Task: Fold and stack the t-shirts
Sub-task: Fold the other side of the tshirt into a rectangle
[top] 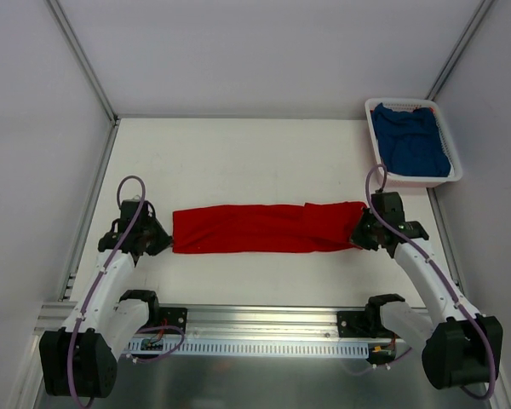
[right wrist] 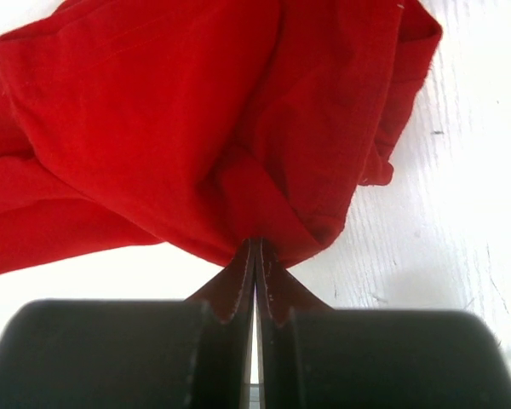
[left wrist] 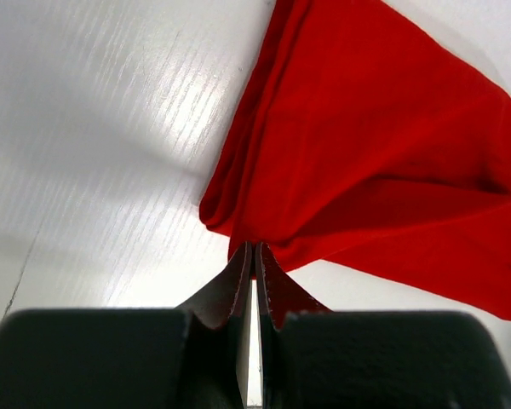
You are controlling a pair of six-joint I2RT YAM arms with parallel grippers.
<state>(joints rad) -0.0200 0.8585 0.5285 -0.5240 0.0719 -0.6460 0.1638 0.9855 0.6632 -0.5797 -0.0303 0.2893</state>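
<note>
**We find the red t-shirt (top: 264, 227) pinched at both ends**

At the left, the left gripper (top: 163, 239) is clamped on the shirt's left end. The shirt lies as a long folded band across the table (top: 238, 162). The right gripper (top: 358, 232) is clamped on its right end. At the far right, the white basket (top: 422, 181) holds the crumpled blue t-shirt (top: 416, 141).
</note>
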